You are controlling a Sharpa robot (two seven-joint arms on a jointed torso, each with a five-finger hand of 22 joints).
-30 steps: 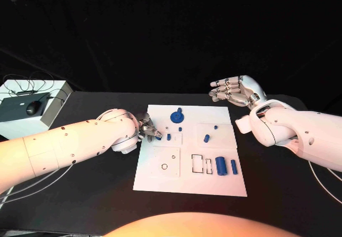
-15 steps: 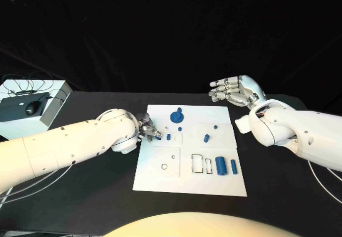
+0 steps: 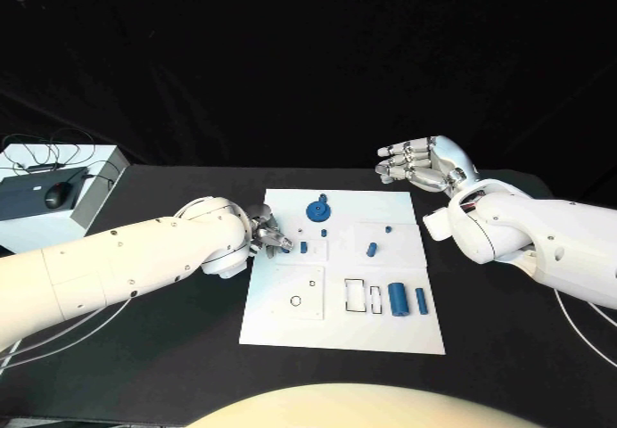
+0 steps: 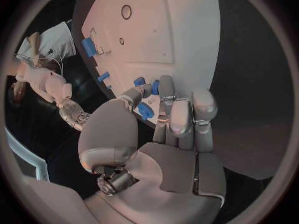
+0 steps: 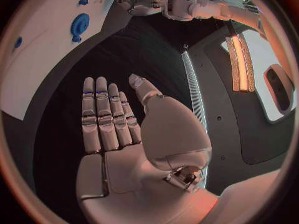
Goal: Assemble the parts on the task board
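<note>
- Since a second ago you'll see almost nothing moved: your left hand stays at the task board's left edge, your right hand stays raised off its far right corner.
- Far left of the worktop: a white box carrying a black device and cables.
- Left hand: fingers drawn together over a small blue part on the board's left side; you can't tell whether it is actually pinched.
- Board, centre: round blue part near the far edge, small blue pegs mid-board, two blue cylinders lying near the right edge.
- Right hand: flat, fingers straight and side by side, holding nothing, above bare worktop beside the board.
</note>
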